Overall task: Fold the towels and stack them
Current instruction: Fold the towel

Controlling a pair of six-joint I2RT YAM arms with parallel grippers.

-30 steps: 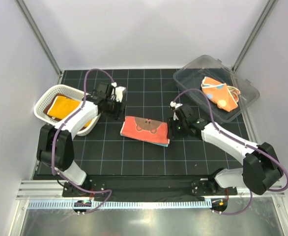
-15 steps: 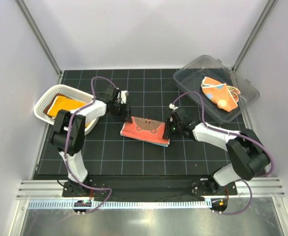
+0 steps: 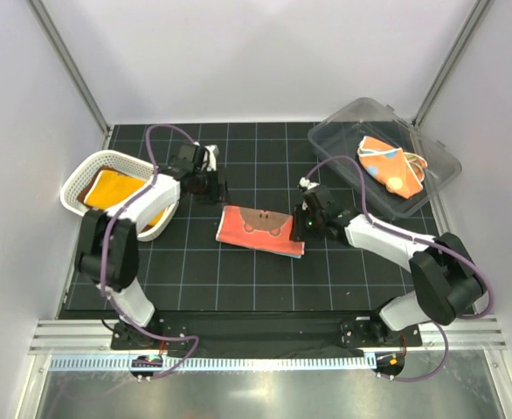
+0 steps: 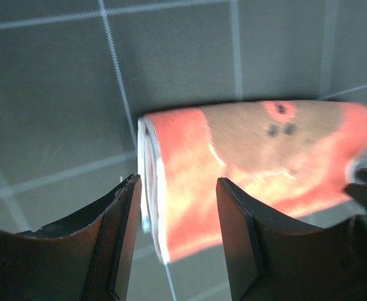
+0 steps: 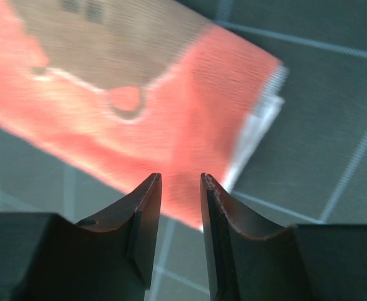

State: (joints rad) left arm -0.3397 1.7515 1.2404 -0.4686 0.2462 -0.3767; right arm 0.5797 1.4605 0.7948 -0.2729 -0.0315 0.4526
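A folded red-orange towel [image 3: 261, 230] with a brown picture lies flat on the black grid mat between my two grippers. My left gripper [image 3: 212, 190] hovers just off its far left corner, open, with nothing between the fingers; in the left wrist view the towel [image 4: 258, 150] lies beyond the left gripper [image 4: 177, 182]. My right gripper [image 3: 307, 225] is at the towel's right end, its jaws a narrow gap apart and holding nothing. The right wrist view shows the towel [image 5: 139, 94] under and ahead of the right gripper [image 5: 179, 179]. The towel's white layered edge [image 5: 258, 125] shows at its right side.
A white mesh basket [image 3: 81, 175] at the left holds a yellow-orange towel [image 3: 112, 188]. A clear plastic bin [image 3: 343, 122] at the back right holds an orange spotted towel [image 3: 389, 166]. White walls enclose the mat on three sides.
My left gripper came in toward the towel's left corner, then drew back a little toward the far side. The right gripper narrowed slightly and stays at the towel's right end.
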